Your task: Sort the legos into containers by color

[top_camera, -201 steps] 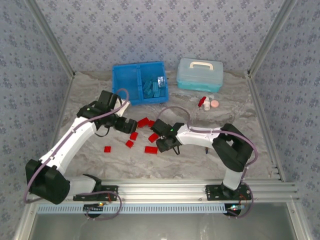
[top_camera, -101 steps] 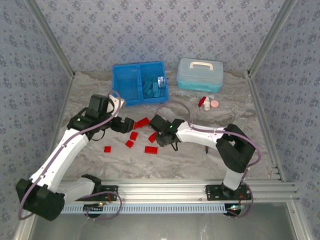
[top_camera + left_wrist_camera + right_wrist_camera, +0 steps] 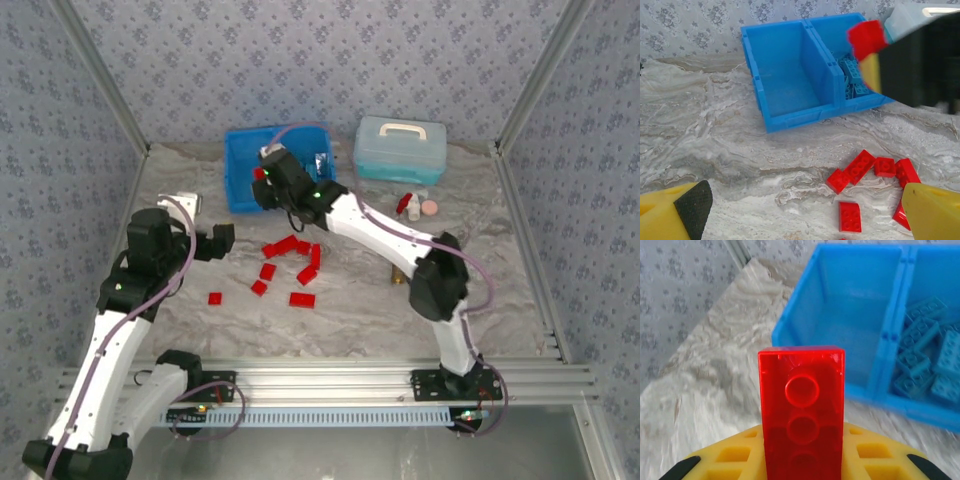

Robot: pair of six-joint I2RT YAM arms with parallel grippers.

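Observation:
My right gripper (image 3: 264,182) is shut on a red lego (image 3: 801,410) and hangs over the front edge of the bright blue tray (image 3: 238,150), on the side of its left container (image 3: 850,315). That container is bare inside. The right container holds several light blue legos (image 3: 925,355). Several red legos (image 3: 290,245) lie loose on the table in front of the tray. My left gripper (image 3: 215,241) stands open to the left of that pile, with nothing between its yellow fingers (image 3: 932,210). In the left wrist view, the held red lego (image 3: 867,37) shows to the right of the tray's divider (image 3: 817,60).
A pale translucent lidded case (image 3: 400,148) stands to the right of the tray. A red-and-white bottle (image 3: 408,205) and a pink disc (image 3: 430,208) lie in front of it. A small brass fitting (image 3: 397,276) lies by the right arm. Patterned walls enclose the table.
My right gripper closed on a red lego in the pile and carried it up and back to the tray. The left arm drew back to the left, still open.

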